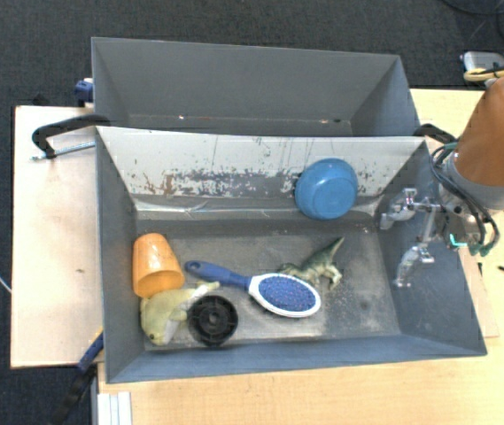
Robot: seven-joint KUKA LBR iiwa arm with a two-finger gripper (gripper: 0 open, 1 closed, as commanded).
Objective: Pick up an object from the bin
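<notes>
My gripper [403,237] hangs over the bin's right sloping wall, open, with nothing between its metal fingers. The closest thing is a blue bowl [327,189] that leans against the back wall, up and to the gripper's left. A green toy dinosaur [316,266] lies on the floor left of the gripper, a short gap away. Touching the dinosaur's left side is a blue hairbrush [265,289], white-rimmed head up, its handle pointing left.
In the bin's front left corner are an orange cup [156,266] on its side, a pale yellow-green soft toy [167,312] and a black round cap-like thing [213,319]. The arm with its orange cover reaches in over the right rim.
</notes>
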